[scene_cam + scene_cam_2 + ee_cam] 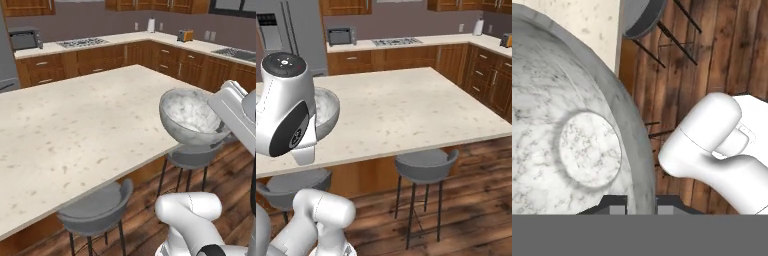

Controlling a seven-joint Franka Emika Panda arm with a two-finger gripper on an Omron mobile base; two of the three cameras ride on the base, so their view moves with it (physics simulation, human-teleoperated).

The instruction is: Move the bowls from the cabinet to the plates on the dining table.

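Table: my dining table (75,130) spreads to the left of the load, its pale speckled top bare wherever I can see it; no blue plate is in sight from here.
Stools: two grey stools (97,210) sit tucked along the near edge, under and beside my path.
Bowl: the grey-white marbled bowl (192,117) hangs in the air at the table's near right edge, tilted, its mouth turned up and toward the table.
Hand: my hand (641,202) is closed on the bowl's rim, one finger inside the wall and one outside, with the bowl lying ahead of it.
Bearing: the table lies left and forward of the bowl, so I judge the carry must go that way; where it must end, I cannot tell.
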